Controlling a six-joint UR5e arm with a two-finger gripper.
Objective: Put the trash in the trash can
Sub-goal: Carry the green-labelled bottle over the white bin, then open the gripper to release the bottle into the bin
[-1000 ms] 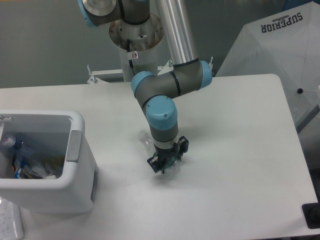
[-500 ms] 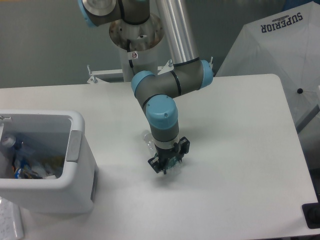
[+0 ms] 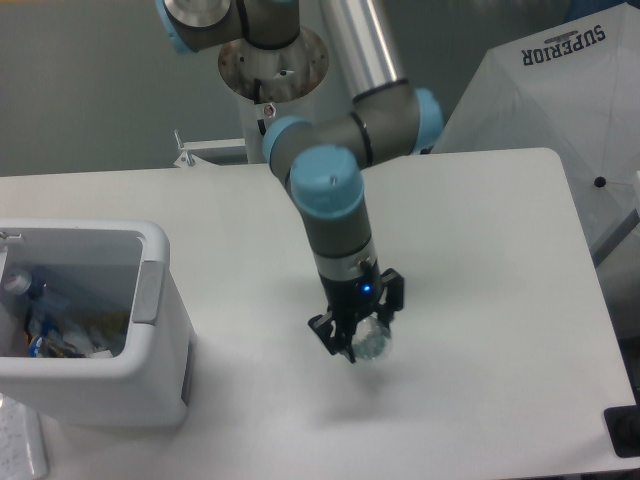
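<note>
the gripper [image 3: 358, 335] holds a small clear bottle [image 3: 372, 341] above the table [image 3: 480, 300], well apart from the bin [image 3: 150, 300], so carrying and dropping remain.

Grey wall [image 3: 90, 90] behind white table [image 3: 480, 260]

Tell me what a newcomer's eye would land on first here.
First, the grey and blue arm reaching down over the middle of the white table, its pincer closed on a small clear bottle. Then the big white trash can at the left edge, with litter inside.
</note>
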